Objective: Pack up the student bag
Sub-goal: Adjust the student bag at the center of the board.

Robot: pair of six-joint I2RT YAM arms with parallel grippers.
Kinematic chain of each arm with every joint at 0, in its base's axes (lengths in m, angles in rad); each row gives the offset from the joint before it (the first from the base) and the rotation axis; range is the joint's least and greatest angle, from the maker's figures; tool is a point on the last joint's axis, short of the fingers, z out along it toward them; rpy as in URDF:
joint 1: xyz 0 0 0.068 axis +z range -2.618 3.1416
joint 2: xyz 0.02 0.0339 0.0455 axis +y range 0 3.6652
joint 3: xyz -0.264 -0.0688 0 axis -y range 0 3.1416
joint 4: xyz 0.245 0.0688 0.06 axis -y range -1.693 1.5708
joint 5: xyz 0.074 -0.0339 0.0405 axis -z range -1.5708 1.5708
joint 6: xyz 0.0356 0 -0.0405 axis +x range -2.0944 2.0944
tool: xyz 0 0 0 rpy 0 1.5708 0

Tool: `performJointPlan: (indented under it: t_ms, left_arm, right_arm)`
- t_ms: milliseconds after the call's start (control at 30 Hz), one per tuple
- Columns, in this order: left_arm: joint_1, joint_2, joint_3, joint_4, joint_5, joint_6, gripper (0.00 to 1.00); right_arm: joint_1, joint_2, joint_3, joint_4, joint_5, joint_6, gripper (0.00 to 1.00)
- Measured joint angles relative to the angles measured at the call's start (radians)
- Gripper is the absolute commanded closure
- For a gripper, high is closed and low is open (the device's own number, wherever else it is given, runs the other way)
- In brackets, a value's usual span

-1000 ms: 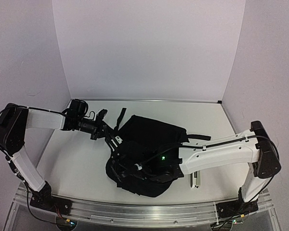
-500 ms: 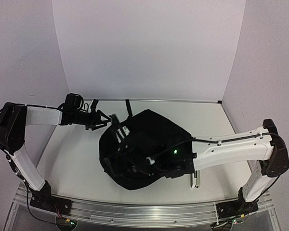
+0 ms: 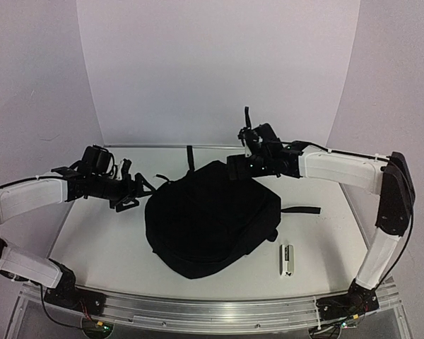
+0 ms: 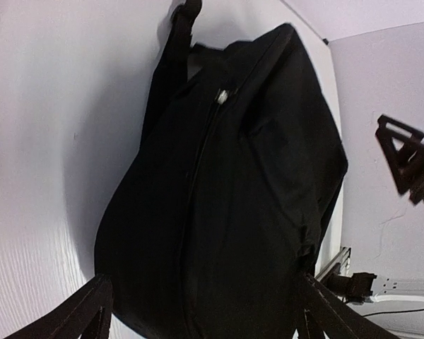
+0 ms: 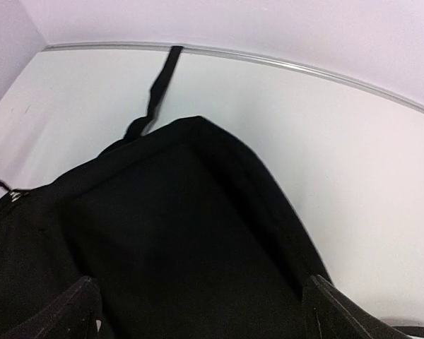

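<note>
Large soft black fabric backpack point(image 3: 210, 220) lies flat mid white tabletop point(image 3: 102, 236), a bit nearer the front edge. One black strap point(image 3: 190, 157) runs to the far edge, a second strap point(image 3: 301, 210) sticks out toward the right edge. Small silvery zip pull point(image 4: 222, 96) shows on its upper side, and a seam line runs down from it. Left gripper point(image 4: 205, 282) is jaws apart, nothing in them, hovering just off the bag's left side and pointed at it; both fingers point(image 4: 78, 314) frame the bag in the wrist view. Right gripper point(image 5: 201, 286) is also spread wide and empty, raised over the bag's far right corner and looking down on it. Small white oblong object with dark fittings point(image 3: 287, 259) sits near the front right corner, just beside the bag, not touching; can't tell what it is.
</note>
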Motion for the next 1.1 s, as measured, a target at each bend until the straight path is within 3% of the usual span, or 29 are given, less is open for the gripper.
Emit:
performJointPlan:
  t_ms: [233, 300, 367, 467, 567, 667, 733, 767, 967, 1100]
  left_arm:
    - [-0.105, -0.057, -0.101, -0.093, -0.029, -0.125, 0.14]
    - [-0.115, -0.075, -0.123, -0.092, -0.023, -0.152, 0.22]
    - [-0.116, -0.081, -0.137, -0.084, -0.012, -0.173, 0.37]
    - [-0.116, -0.075, -0.16, -0.051, 0.009, -0.199, 0.57]
    - [-0.117, -0.06, -0.166, -0.034, 0.012, -0.214, 0.84]
    - [-0.12, -0.053, -0.165, -0.022, 0.003, -0.222, 0.97]
    - [-0.121, -0.051, -0.165, -0.013, -0.013, -0.22, 1.0]
    - [-0.121, -0.047, -0.163, -0.011, -0.022, -0.217, 1.0]
    - [-0.049, 0.051, -0.065, -0.032, -0.053, -0.141, 1.0]
    - [0.046, 0.192, 0.096, -0.055, -0.053, -0.052, 1.0]
  right_arm:
    - [-0.185, 0.109, 0.014, -0.012, -0.185, -0.05, 0.18]
    - [-0.201, 0.129, 0.014, -0.015, -0.217, -0.062, 0.18]
    - [-0.203, 0.144, 0.013, -0.015, -0.238, -0.071, 0.21]
    - [-0.204, 0.162, 0.012, -0.015, -0.262, -0.078, 0.33]
    - [-0.204, 0.171, 0.003, -0.014, -0.287, -0.084, 0.59]
    - [-0.205, 0.172, -0.014, -0.009, -0.316, -0.09, 0.86]
    - [-0.205, 0.172, -0.03, 0.001, -0.336, -0.089, 0.99]
    - [-0.206, 0.172, -0.039, 0.007, -0.346, -0.09, 1.0]
    - [-0.213, 0.131, -0.109, 0.042, -0.386, -0.056, 1.0]
    - [-0.195, 0.064, -0.178, 0.037, -0.405, -0.024, 1.0]
